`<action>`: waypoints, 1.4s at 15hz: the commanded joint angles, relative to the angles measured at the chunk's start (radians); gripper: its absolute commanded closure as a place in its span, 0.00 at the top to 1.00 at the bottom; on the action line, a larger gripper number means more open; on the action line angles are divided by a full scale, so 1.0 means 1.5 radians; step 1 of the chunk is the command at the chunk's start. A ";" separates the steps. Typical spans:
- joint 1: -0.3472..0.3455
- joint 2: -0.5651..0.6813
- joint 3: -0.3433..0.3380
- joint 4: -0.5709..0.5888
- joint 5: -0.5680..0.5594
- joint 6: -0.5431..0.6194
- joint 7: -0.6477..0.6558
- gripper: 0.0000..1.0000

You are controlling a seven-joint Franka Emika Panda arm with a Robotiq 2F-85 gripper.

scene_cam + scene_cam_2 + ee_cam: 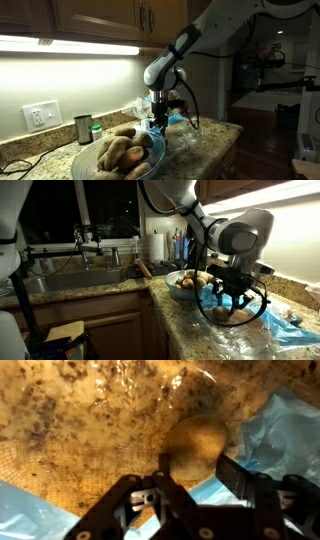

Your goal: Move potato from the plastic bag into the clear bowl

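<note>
A brown potato (196, 444) lies on the clear and blue plastic bag (280, 430) spread on the granite counter. My gripper (200, 472) is open just over it, one finger at each side of the potato's near end, not closed on it. In both exterior views the gripper (160, 122) (228, 304) hangs low over the bag (262, 320), beside the clear bowl (152, 160) (177, 291). The bowl holds several potatoes (118, 152).
A wall outlet (42, 116) and a metal cup (83, 128) stand behind the bowl. A sink (70, 280) with its tap, a paper towel roll (155, 247) and a jar of utensils (180, 248) lie beyond the bowl. The counter edge (170, 320) is close.
</note>
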 commanded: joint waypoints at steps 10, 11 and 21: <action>-0.011 0.012 -0.014 0.020 -0.008 -0.029 0.004 0.07; -0.010 0.012 -0.015 0.021 -0.009 -0.031 0.004 0.08; -0.006 -0.005 -0.008 0.028 -0.006 -0.041 0.003 0.48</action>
